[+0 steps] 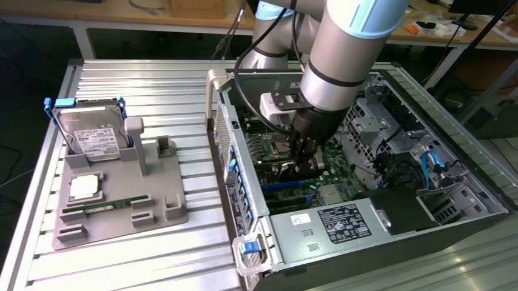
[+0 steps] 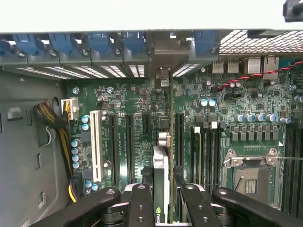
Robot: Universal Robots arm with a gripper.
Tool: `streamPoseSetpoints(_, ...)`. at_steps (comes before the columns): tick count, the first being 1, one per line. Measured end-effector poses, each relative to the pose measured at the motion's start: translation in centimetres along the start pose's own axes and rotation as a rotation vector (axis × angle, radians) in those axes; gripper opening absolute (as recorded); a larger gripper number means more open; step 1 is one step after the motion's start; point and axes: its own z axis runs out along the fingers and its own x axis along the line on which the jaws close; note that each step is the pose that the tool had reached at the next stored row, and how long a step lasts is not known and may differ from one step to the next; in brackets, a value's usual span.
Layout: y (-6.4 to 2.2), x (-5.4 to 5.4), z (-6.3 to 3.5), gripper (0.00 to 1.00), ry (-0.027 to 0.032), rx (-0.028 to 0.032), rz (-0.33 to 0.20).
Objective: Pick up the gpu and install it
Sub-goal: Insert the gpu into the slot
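Across the exterior view's left half, a ribbed aluminium tabletop [image 1: 145, 79] carries a grey plastic holder [image 1: 121, 182]. On the exterior view's right an open metal case [image 1: 229, 151] lies on its side, with blue clips along its left wall. The silver and pale blue arm [image 1: 348, 54] reaches down into the case. A green motherboard [image 2: 137, 101] covers the case floor, with long black slots, one white slot [image 2: 96, 144] and a square steel socket [image 2: 251, 175]. A white label [image 1: 344, 221] with small, unreadable print sits on the silver box in the case's near corner. In the holder a silver hard drive [image 1: 93, 136] stands upright in a blue frame.

The black gripper [image 2: 163, 201] pinches the gpu [image 2: 161, 165] between its fingers [image 2: 141, 203]. The gpu is a thin dark card seen edge-on, upright over the slots, with a green logo on it near the gripper.
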Motion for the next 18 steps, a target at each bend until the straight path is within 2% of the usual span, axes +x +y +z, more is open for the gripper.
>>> streamPoseSetpoints(4, 0.01, 0.0, 0.03, 0.27, -0.0016, -0.0007, 0.0)
streamPoseSetpoints(8, -0.08, 0.01, 0.05, 0.27, -0.0033, -0.0079, 0.002)
streamPoseSetpoints(12, -0.74, 0.0, 0.1, 0.27, -0.0035, -0.0163, 0.004)
streamPoseSetpoints(18, -0.82, 0.05, 0.13, 0.27, -0.0032, -0.0185, 0.008)
